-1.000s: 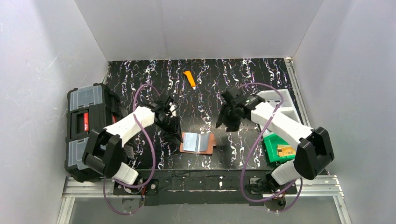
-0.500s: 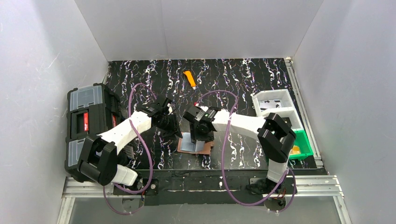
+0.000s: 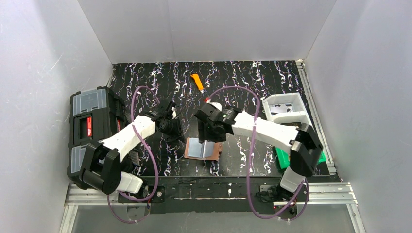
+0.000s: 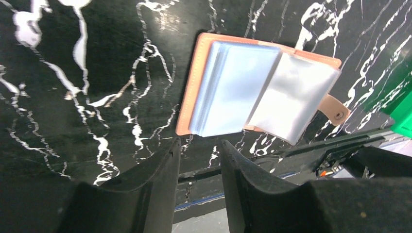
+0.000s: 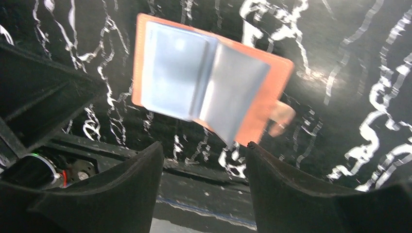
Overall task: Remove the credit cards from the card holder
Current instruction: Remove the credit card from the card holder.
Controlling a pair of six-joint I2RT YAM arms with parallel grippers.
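Right fingers [image 5: 121,189], spread and empty, hover just behind the open card holder [image 5: 209,82], which lies crosswise. The left fingers [image 4: 145,194], narrowly parted and empty, stand farther off.

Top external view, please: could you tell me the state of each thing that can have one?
card holder, lying open, unfastened
left gripper, open, empty, beside the card holder
right gripper, open, empty, over the card holder
toolbox, lid shut
utility knife, lying flat, blade state unclear
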